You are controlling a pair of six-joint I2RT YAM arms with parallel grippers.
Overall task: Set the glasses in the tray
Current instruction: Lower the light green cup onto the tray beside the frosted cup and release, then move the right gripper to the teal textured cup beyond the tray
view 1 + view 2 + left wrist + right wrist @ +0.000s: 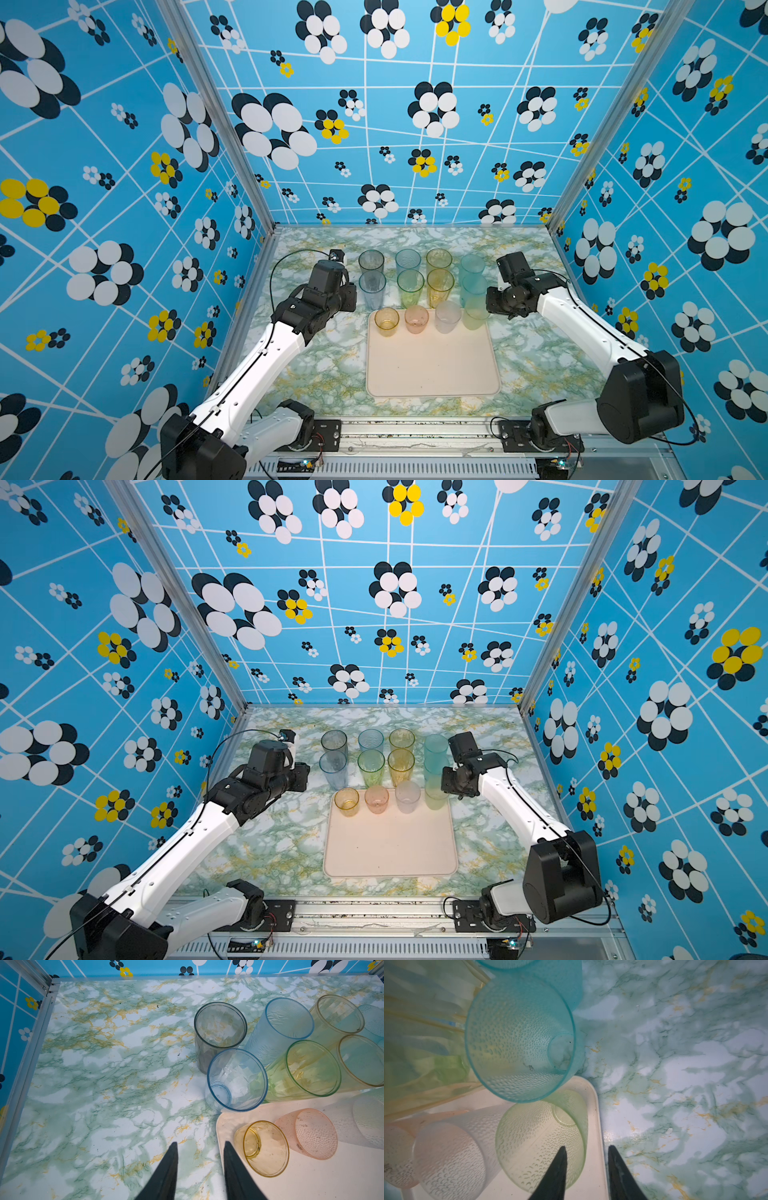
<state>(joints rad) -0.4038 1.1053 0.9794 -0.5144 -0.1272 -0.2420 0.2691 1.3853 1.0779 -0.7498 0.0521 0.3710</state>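
Observation:
The cream tray lies on the marble table. Along its far edge stand short glasses: amber, pink, clear and pale green. Just behind the tray, several tall glasses stand in two rows, from grey to teal. My right gripper is open at the pale green glass. One finger sits inside its rim, the other outside over the tray's rim. My left gripper is open and empty over the table beside the tray's corner, near the amber glass.
The tall blue glass and a tall teal glass stand right against the tray's far edge. Patterned walls close in the table at the back and sides. Bare marble lies left and right of the tray.

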